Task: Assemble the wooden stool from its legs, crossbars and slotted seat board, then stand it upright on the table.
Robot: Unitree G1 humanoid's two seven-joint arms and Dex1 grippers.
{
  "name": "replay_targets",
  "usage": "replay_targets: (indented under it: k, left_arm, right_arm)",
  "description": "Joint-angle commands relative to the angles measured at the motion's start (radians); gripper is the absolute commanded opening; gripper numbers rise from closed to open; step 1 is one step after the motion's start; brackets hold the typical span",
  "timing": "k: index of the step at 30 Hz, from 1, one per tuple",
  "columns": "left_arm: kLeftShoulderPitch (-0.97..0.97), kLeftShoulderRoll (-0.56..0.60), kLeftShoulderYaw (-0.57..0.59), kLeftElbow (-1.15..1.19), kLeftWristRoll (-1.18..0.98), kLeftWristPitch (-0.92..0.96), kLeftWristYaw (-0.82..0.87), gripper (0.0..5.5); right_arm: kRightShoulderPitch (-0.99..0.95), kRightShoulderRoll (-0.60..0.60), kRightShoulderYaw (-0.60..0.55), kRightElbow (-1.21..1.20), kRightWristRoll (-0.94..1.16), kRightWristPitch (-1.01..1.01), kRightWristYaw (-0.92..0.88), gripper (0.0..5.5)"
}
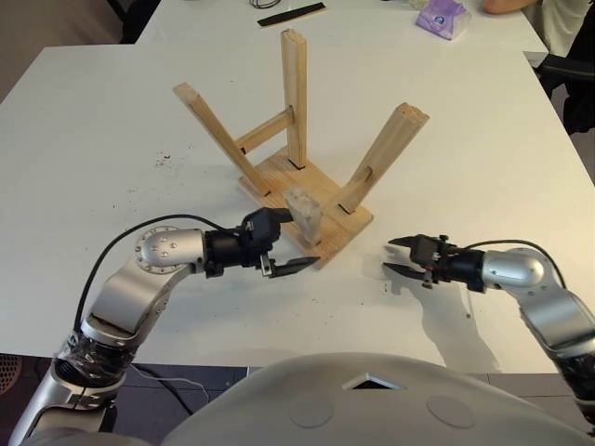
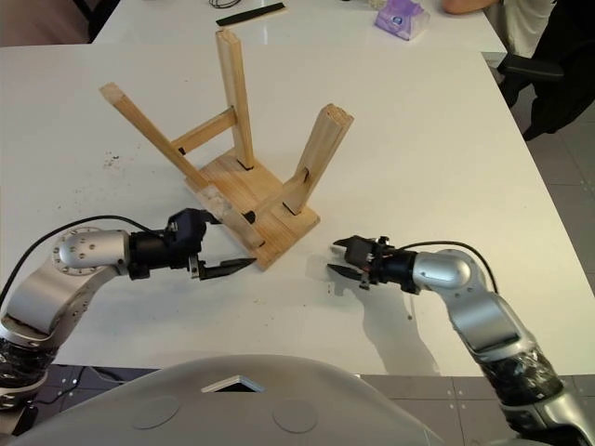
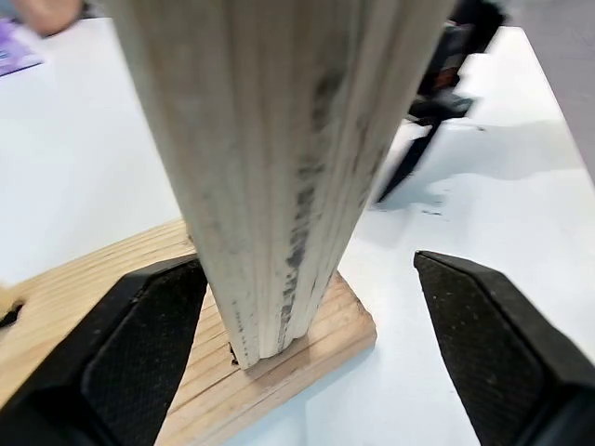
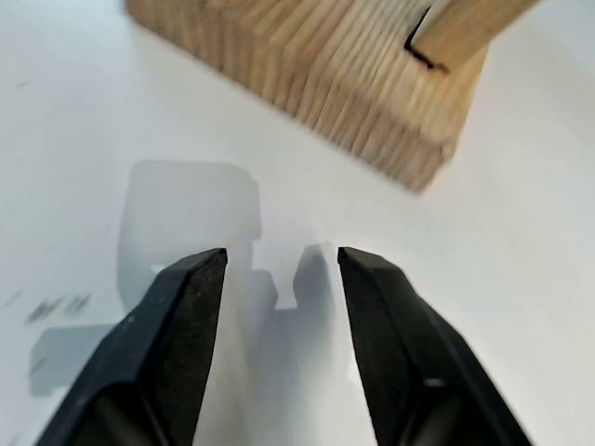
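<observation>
Four legs (image 1: 295,93) stick up from the seat board (image 1: 346,226) on the table (image 1: 93,139) — your left gripper (image 1: 299,242) is wide open around the near leg (image 1: 302,212), maybe to push it in, your right gripper (image 1: 389,255) open and empty nearby.

We see a white table (image 1: 93,102) that carries the wooden stool (image 1: 294,93) upside down. The stool's seat board (image 1: 346,226) lies flat on the tabletop near the middle, turned corner-on to the near edge, and its legs point up and outward. To the left of the board, a few dark specks (image 1: 164,160) dot the surface. Just behind the far edge we see a second white table (image 1: 372,28). On it lie a black strip (image 1: 291,14) and, to the right, a purple packet (image 1: 441,19).
</observation>
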Motion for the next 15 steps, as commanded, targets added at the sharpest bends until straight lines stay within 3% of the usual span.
replay_targets:
  k: [1, 10, 15]
  left_arm:
    - [-0.074, -0.098, -0.091, 0.073, 0.024, 0.039, 0.018, 3.97]
    - [-0.199, -0.336, -0.167, 0.197, 0.091, 0.102, 0.183, 3.97]
    - [-0.188, -0.324, -0.138, 0.18, 0.145, 0.09, 0.243, 3.97]
  right_arm:
    - [-0.089, 0.085, 0.027, 0.125, -0.045, -0.034, -0.065, 2.2]
    - [-0.196, 0.152, -0.033, 0.298, -0.085, -0.082, -0.193, 2.2]
    - [-0.212, 0.165, -0.054, 0.364, -0.107, -0.097, -0.245, 2.2]
